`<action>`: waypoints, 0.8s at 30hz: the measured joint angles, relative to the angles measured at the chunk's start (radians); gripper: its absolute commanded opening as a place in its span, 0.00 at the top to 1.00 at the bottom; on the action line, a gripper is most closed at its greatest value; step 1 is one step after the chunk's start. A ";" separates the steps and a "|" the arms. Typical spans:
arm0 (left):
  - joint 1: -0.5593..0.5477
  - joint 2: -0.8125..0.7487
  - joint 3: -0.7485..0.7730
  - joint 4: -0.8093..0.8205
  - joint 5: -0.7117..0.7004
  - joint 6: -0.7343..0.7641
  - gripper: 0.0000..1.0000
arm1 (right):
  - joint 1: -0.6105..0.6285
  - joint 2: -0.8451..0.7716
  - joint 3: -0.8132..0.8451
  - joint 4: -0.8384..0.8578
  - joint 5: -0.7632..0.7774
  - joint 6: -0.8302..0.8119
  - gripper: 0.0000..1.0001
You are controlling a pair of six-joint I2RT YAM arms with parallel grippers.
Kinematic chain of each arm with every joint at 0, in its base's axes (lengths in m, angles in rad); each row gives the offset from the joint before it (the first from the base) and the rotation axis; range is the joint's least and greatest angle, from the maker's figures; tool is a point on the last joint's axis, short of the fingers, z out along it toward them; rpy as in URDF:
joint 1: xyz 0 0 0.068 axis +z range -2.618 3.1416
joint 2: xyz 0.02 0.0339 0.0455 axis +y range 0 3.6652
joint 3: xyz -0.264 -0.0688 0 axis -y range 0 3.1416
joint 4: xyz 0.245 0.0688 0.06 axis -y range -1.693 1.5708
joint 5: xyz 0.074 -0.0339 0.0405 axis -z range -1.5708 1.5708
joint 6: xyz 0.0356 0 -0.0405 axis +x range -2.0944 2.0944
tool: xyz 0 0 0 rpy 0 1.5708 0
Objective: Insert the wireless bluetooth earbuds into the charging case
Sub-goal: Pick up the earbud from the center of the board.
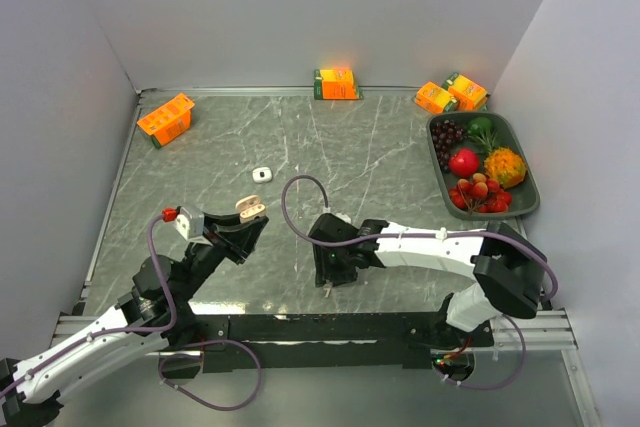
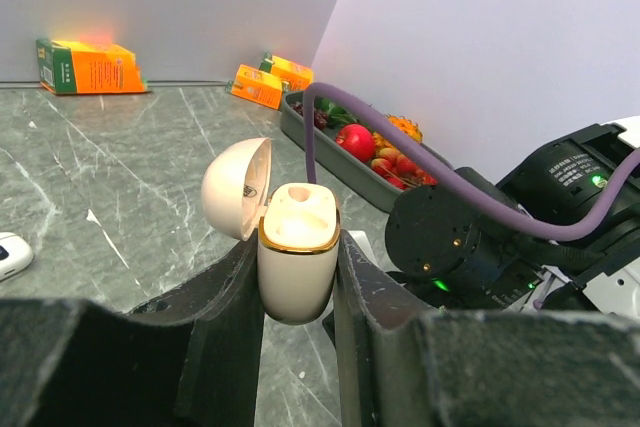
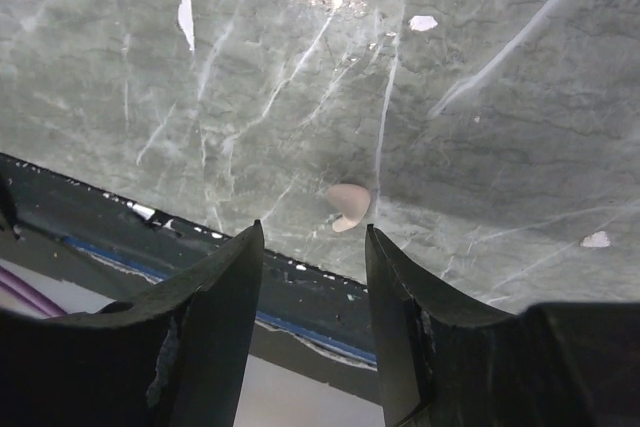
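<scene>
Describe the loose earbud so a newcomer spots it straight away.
Grey marble table, near edge by the dark rail. Just beyond the right pincer and its open fingers lies the earbud: tiny, beige, rounded, unlike the flat white flecks around it.

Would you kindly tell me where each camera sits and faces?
Top external: above and behind, looking down on the grey marble table; left arm and right arm show.
Left wrist: faces the far right corner; left gripper clamps an open cream gold-rimmed charging case.
Right wrist: looks down at the near table edge; open right gripper above a small beige earbud.
Shared: case and dark fruit tray, top and left wrist.
</scene>
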 measured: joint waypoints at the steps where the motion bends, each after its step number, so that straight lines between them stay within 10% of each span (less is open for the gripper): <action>1: 0.000 0.000 0.000 0.000 0.000 -0.001 0.99 | 0.000 0.003 0.000 0.000 0.001 0.000 0.45; 24: 0.000 0.000 0.000 -0.024 0.000 -0.005 0.99 | 0.000 0.071 -0.032 0.038 0.004 -0.008 0.54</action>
